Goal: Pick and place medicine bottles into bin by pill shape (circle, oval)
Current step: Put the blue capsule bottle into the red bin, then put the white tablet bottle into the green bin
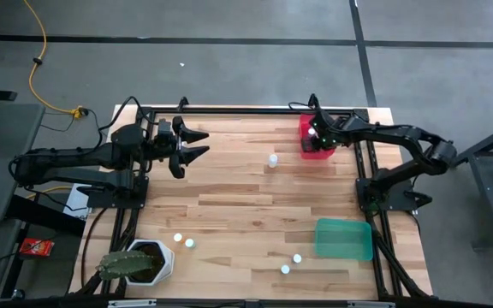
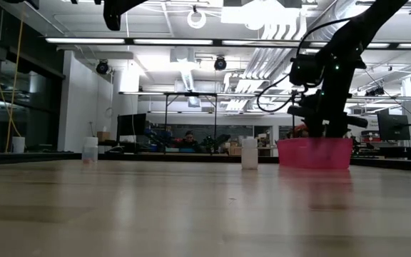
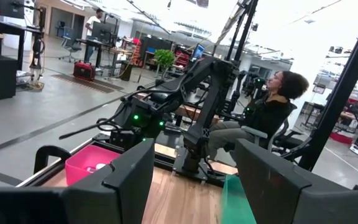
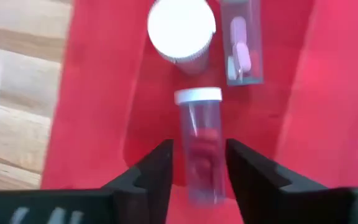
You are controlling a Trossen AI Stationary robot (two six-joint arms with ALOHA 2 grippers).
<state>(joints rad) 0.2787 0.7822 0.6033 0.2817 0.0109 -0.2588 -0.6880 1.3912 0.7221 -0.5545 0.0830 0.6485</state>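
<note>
My right gripper points down into the pink bin at the table's far right, and its fingers are open. A clear bottle with a white cap lies lengthwise between the fingers, with a thin strip of bin showing on either side. In the bin are also a white-capped bottle and a clear one with pink oval pills. One bottle stands on the table left of the bin. My left gripper hangs open above the far left.
A green bin sits near the right edge. Several small bottles stand near the front edge, two by the white plant pot and two left of the green bin. The middle of the wooden table is bare. A person sits beyond the table.
</note>
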